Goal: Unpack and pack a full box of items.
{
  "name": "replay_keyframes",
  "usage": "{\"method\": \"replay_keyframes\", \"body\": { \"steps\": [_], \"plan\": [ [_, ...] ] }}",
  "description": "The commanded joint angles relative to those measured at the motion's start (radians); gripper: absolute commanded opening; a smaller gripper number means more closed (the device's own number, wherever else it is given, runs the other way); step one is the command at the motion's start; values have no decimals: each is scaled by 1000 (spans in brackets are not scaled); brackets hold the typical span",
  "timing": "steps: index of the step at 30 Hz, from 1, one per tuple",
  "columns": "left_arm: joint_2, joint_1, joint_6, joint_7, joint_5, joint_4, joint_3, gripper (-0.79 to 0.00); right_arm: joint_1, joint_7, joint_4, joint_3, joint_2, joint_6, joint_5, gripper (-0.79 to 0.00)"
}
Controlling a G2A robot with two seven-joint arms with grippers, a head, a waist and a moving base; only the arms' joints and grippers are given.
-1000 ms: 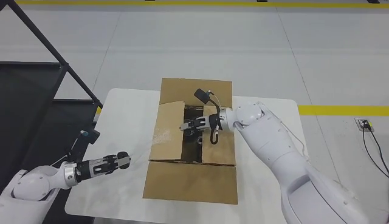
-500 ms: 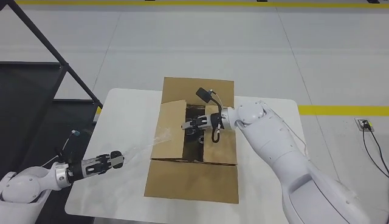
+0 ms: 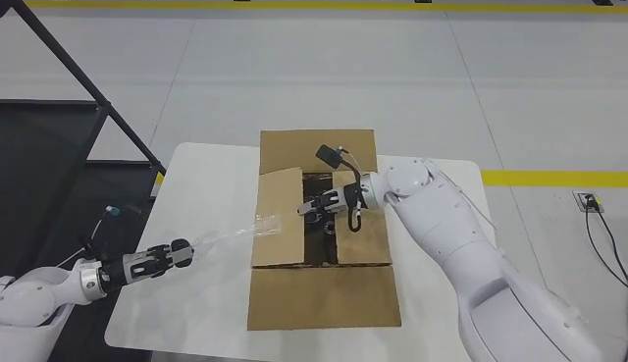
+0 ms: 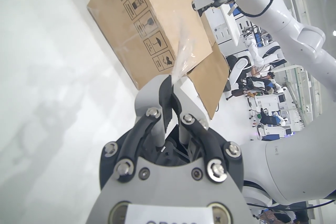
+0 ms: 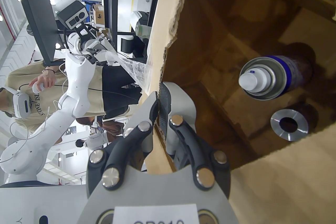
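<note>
White table, rounded corners, open cardboard box standing near its middle, two flaps spread outward, two lying inward

matt corrugated cardboard box, clear glossy plastic strip, shiny metal spray can

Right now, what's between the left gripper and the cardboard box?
A strip of clear tape, stretched from the left gripper to the box, over the white table. The top view shows it.
</note>
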State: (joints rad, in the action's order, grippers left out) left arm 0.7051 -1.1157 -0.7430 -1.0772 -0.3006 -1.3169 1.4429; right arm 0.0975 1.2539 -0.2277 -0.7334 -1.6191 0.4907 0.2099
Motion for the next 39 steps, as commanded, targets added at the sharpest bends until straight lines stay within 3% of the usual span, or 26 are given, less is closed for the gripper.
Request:
{"method": "replay_keyframes", "body": {
  "steps": [1,18,19,21,39],
  "plan": [
    [-2,-1,2,-2,-2,1,-2,-785,-1,14,1,1,1,-7,-8,-785],
    [-30,-16,-12,12,5,8,-11,-785,-1,38,0,-17,12,-19,-35,-785],
    [-32,-17,-12,12,2,9,-12,-597,0,38,-1,-18,13,-19,-36,-785],
    [-35,-17,-10,10,-4,10,-14,0,1,36,-3,-20,13,-21,-40,-785],
    [-61,-26,-19,20,-15,14,-18,0,4,22,-8,-34,14,-33,-62,-785]
  ]
}}
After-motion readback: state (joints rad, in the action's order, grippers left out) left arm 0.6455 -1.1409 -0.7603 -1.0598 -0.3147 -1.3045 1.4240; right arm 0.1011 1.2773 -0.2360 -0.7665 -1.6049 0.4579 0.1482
